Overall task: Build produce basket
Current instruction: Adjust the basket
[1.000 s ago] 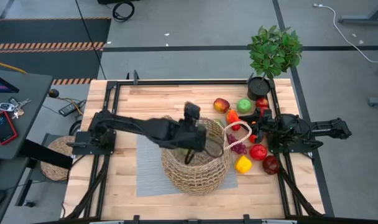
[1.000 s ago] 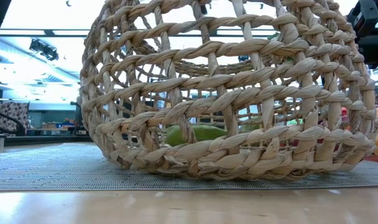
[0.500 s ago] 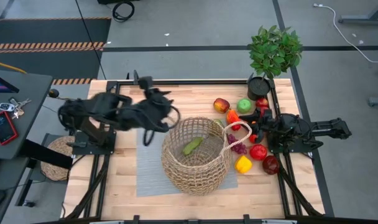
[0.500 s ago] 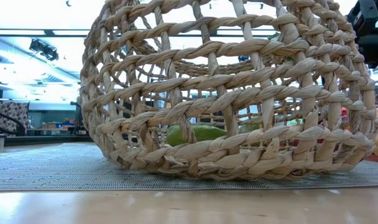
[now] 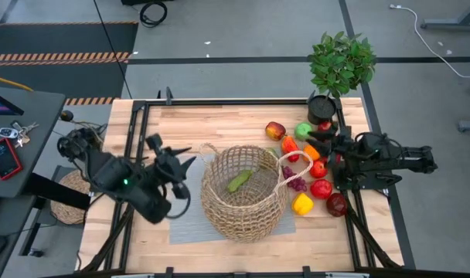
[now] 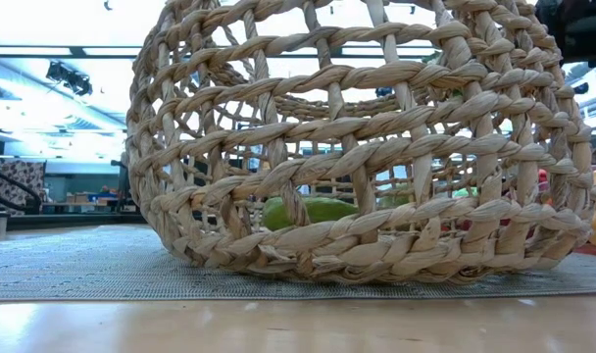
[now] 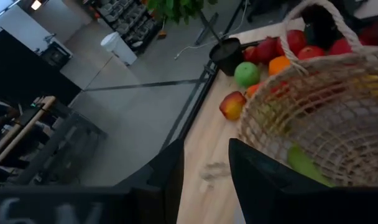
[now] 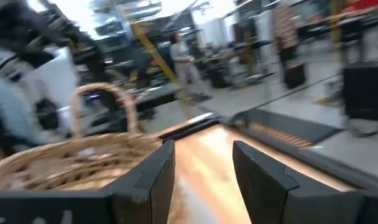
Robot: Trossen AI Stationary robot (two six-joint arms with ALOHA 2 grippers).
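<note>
My left claw (image 5: 175, 158) hangs empty with its fingers apart, over the grey mat (image 5: 185, 220) on the left side of the table, just beside the basket (image 5: 243, 193) but clear of its rim. The basket sits in the middle of the table on that mat, and one long green piece (image 5: 238, 181) lies in its bottom, tilted on a diagonal. Past the basket, on its far right side, the rest of the produce (image 5: 311, 170) is heaped on the bare wood: red, green, orange and yellow pieces with grapes (image 5: 295, 183) touching the basket's right handle. My right claw (image 5: 321, 148) is well above that pile, fingers spread and nothing held between them. So the fruit lies across the whole basket from my left claw, while my right arm is beside it; I judge the right arm the better one for the next pick.
</note>
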